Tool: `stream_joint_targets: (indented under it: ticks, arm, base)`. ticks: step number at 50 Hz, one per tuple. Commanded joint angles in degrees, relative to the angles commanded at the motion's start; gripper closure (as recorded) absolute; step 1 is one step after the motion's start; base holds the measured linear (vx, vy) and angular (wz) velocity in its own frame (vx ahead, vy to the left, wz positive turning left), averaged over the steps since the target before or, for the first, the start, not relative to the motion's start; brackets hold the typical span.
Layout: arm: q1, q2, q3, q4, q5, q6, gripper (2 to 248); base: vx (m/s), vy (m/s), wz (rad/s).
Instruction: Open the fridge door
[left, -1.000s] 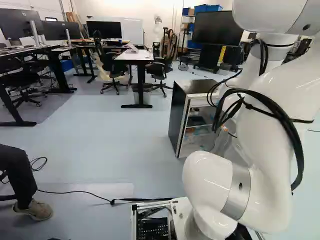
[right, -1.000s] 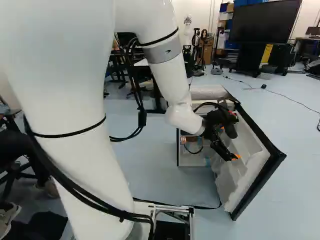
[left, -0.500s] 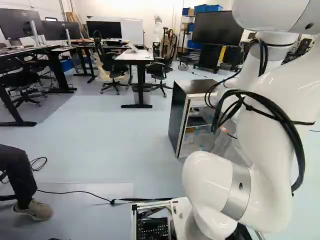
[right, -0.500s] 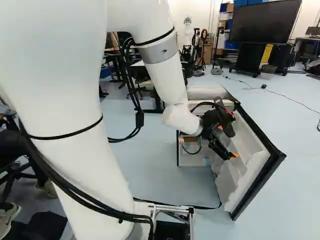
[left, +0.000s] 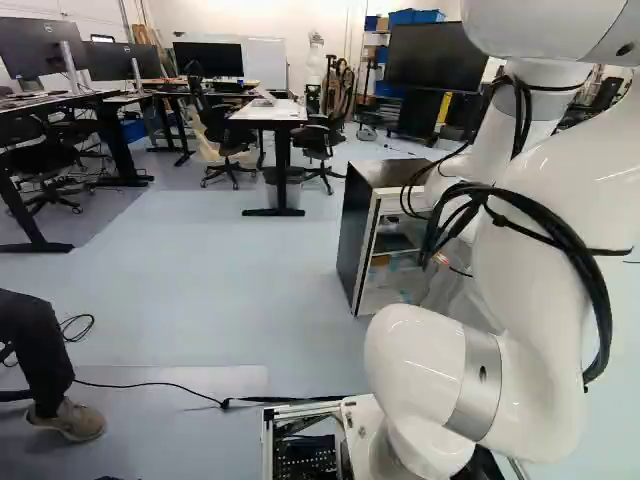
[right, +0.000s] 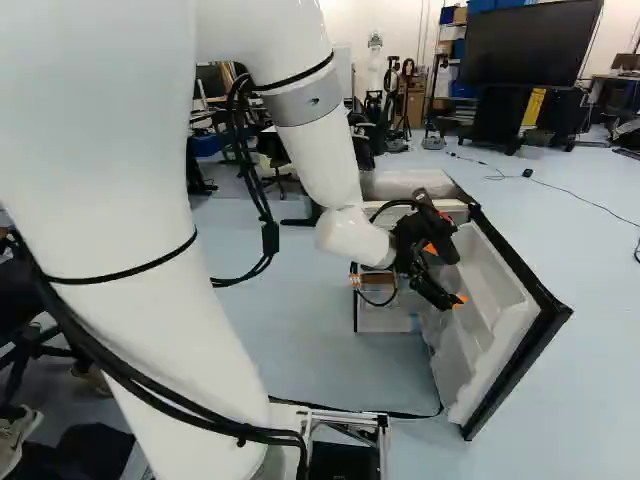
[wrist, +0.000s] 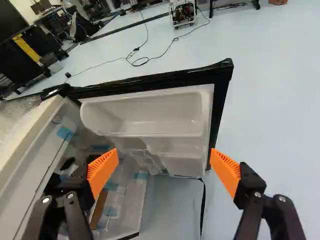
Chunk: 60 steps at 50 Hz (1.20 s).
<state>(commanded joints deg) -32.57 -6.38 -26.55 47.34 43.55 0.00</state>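
Reaching into the angle between fridge and door, the black pincer (wrist: 164, 165) hangs right of centre in the right base view, its two orange pads (wrist: 102, 172) spread wide with nothing pinched between them. Ahead of it in the wrist view is the door (wrist: 218, 105), its white inner shelves (wrist: 155, 112) facing the pincer. The door stands well out from the fridge, toward the right of the right base view; opening looks all but done. The fridge (left: 357, 235) itself sits right of centre in the left base view, partly behind the white arm (right: 325, 165), which comes in from the upper left of the right base view. Black cables (right: 262, 200) hang along that arm, over the pale floor (right: 335, 370).

If the door should swing wider, the best push is likely on the inside near its free edge, far from the hinge, slow and level, following the door's arc. Pressing on the thin shelves could crack them or let a fingertip catch. Otherwise, back out through the gap, keeping the knuckles off the fridge wall and the cable loop clear.
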Motion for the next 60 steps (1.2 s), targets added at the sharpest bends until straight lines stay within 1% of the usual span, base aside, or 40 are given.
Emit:
stream_joint_targets:
  ticks: [15, 29, 42, 60]
  arm:
    - [3.2, 2.2, 2.1, -4.6, 0.6, 0.0, 3]
    - [7.1, 4.9, 4.7, -10.3, 1.4, 0.0, 3]
    - [11.5, 7.9, 7.6, -16.7, 2.3, 0.0, 3]
    - [18.3, 12.6, 12.1, -26.6, 3.6, 0.0, 3]
  base:
    - [0.000, 0.000, 0.000]
    - [0.000, 0.000, 0.000]
    - [0.000, 0.000, 0.000]
    - [0.000, 0.000, 0.000]
